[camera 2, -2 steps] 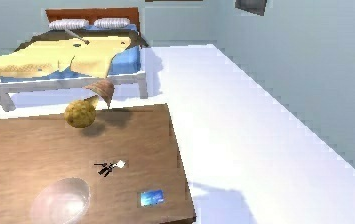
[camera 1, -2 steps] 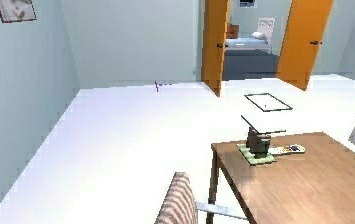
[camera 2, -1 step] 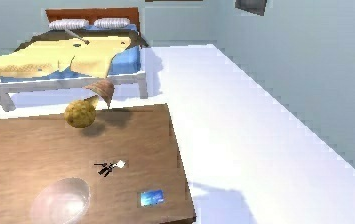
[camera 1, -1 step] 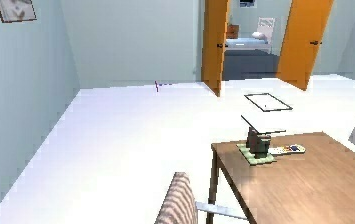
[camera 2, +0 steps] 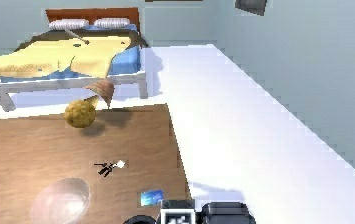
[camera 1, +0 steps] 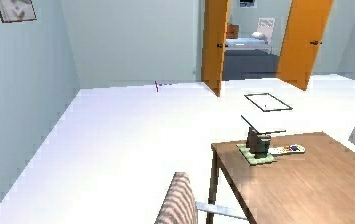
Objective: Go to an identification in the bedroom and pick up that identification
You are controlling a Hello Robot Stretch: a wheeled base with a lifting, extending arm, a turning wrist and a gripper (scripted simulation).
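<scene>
Arm side view: the hand (camera 2: 145, 218) shows dark at the bottom edge, its far end hard to make out, so I cannot tell if its fingers are apart or together, or if it holds anything. Just beyond it a small blue card (camera 2: 151, 196), likely the identification, lies flat on the tabletop (camera 2: 45, 150), near its right edge. Farther left sits a glass bowl (camera 2: 60, 197). A flat card offers little to grip, so a skidding finger may push it off onto the floor (camera 2: 255, 120).
</scene>
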